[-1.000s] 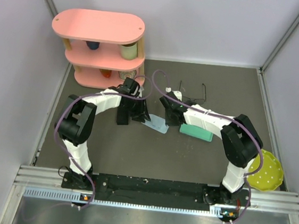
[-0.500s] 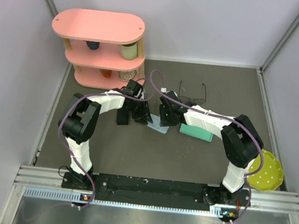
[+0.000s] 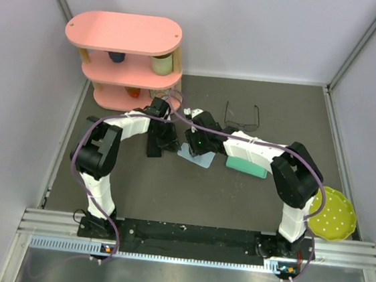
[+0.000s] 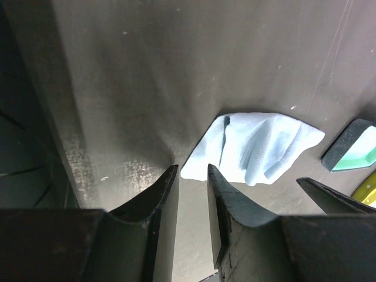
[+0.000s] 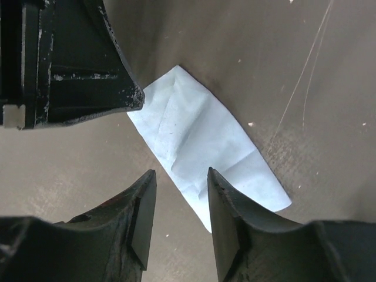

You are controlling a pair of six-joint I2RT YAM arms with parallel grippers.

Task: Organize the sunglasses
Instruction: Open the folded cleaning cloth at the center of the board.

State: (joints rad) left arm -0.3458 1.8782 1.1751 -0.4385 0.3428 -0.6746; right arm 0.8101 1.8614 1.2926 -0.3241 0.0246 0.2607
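The thin dark wire-frame sunglasses (image 3: 241, 117) lie open on the dark mat toward the back, behind the right arm. Neither gripper is at them. A light blue cloth (image 3: 203, 159) lies flat near the middle of the mat, with both grippers over it. My left gripper (image 3: 167, 139) (image 4: 192, 176) points at the near corner of the cloth (image 4: 258, 147); its jaws stand a narrow gap apart with nothing between them. My right gripper (image 3: 192, 140) (image 5: 179, 179) is open just above the edge of the cloth (image 5: 200, 135), with only mat and cloth showing between its fingers.
A black oblong case (image 3: 154, 145) lies left of the cloth. A green case (image 3: 246, 166) (image 4: 352, 147) lies to the cloth's right. A pink three-tier shelf (image 3: 126, 60) holding small items stands at the back left. A yellow dotted plate (image 3: 334, 213) sits at the near right.
The right arm has swung left over the cloth and its jaws have opened. The left gripper has drawn back to the left and its jaws have narrowed. The cloth lies flatter.
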